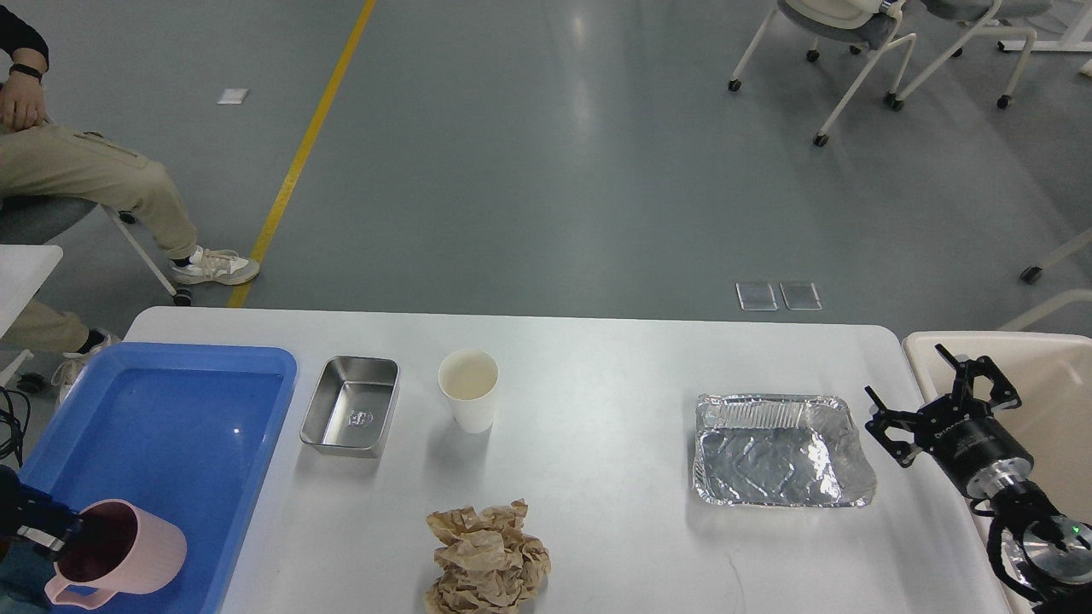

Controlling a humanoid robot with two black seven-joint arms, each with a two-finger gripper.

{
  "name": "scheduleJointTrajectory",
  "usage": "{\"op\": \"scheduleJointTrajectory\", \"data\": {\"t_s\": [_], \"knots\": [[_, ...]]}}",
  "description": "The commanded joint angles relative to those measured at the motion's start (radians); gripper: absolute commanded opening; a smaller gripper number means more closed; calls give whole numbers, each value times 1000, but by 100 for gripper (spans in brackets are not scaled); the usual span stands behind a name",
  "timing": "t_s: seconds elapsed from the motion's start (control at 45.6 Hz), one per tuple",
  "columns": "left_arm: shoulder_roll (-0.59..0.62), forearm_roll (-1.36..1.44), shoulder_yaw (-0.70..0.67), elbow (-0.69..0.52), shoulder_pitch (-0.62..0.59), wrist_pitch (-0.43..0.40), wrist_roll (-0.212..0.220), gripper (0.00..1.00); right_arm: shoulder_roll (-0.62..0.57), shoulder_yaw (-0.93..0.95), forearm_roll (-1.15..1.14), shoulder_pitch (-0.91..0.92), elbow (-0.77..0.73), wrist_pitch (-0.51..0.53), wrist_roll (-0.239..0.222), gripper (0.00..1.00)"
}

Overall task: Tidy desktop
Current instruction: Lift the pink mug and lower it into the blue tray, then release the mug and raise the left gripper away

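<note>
The white desktop (597,358) carries a small steel container (350,407), a white paper cup (467,388), a crumpled ball of brown paper (486,558) near the front edge and an empty foil tray (781,449) on the right. My left gripper (60,533) is at the bottom left, shut on the rim of a pink mug (128,558). The mug is tilted and sits low in the near corner of the blue tray (171,426). My right gripper (904,371) is open and empty, just right of the foil tray, over the desktop's right edge.
A cream bin (1049,367) stands right of the desktop, behind my right gripper. A seated person (77,170) is at the far left beyond the table. Wheeled chairs (853,43) stand far back on the grey floor.
</note>
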Motion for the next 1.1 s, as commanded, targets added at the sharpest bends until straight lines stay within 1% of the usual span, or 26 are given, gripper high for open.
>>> {"op": "scheduleJointTrajectory", "data": {"t_s": [0.0,0.11,0.175,0.219,0.307,0.439,0.548,0.636,0.724,0.768,0.855,0.921,1.009,1.075], "knots": [[-45,-1,-2,31,19,5,-1,6,-1,1,0,1,-1,0,0,100],[-54,-6,-2,34,24,5,-1,8,-1,1,0,1,-1,0,0,100],[-54,-17,-2,34,24,5,-3,12,-1,1,0,1,-1,0,0,100],[-54,-35,-2,34,28,6,-3,17,-1,1,0,1,-1,0,0,100],[-49,-83,-8,33,39,5,-3,35,-1,0,0,11,-4,0,0,100],[-39,-104,-14,20,39,3,-7,41,-1,0,0,21,-4,-2,0,100],[-37,-118,-19,13,38,-4,-6,49,-1,0,0,23,-5,-2,0,100],[-22,-193,-61,-25,34,-15,-4,55,-1,-2,0,23,-5,-3,0,100],[32,-283,-140,-79,27,-43,-6,59,-1,0,0,23,-5,-5,0,100],[49,-339,-187,-85,24,-64,-4,63,-1,0,0,23,-5,-5,0,100],[58,-480,-288,-82,34,-81,5,74,-1,0,0,24,-5,-6,0,100],[58,-605,-318,-81,39,-75,25,79,-1,0,0,31,-5,-8,0,100],[55,-826,-327,-70,50,-66,74,81,1,-2,0,31,-5,-8,0,100],[55,-1019,-321,-70,65,-28,106,81,1,-2,0,31,-5,-9,0,100]]}}
